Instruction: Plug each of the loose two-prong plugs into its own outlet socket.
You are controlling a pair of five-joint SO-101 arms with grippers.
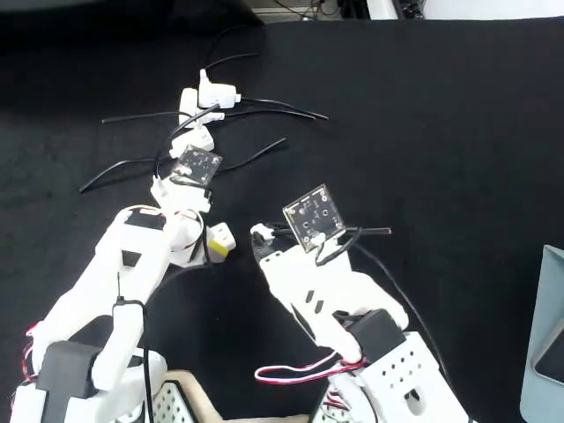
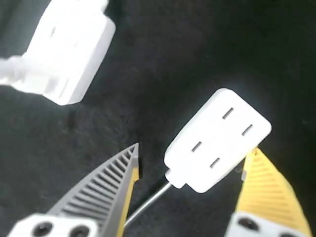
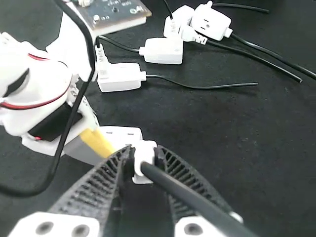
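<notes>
A white outlet socket (image 2: 217,140) with two pairs of slots lies on the black cloth between the fingers of my left gripper (image 2: 193,152). That gripper is open: the yellow finger (image 2: 264,182) is close against the socket and the grey finger (image 2: 116,173) stands apart. In the high view this socket (image 1: 220,236) sits just left of my right gripper (image 1: 261,236). My right gripper (image 3: 143,153) is shut on a small white plug (image 3: 145,147) with a black cable (image 3: 197,197), a short way from the socket (image 3: 121,133).
Several more white plugs and sockets (image 1: 218,91) (image 1: 192,139) (image 3: 121,76) with thin black leads lie at the back left. Another white block (image 2: 64,49) lies beyond the left gripper. A grey-blue bin (image 1: 546,344) stands at the right edge.
</notes>
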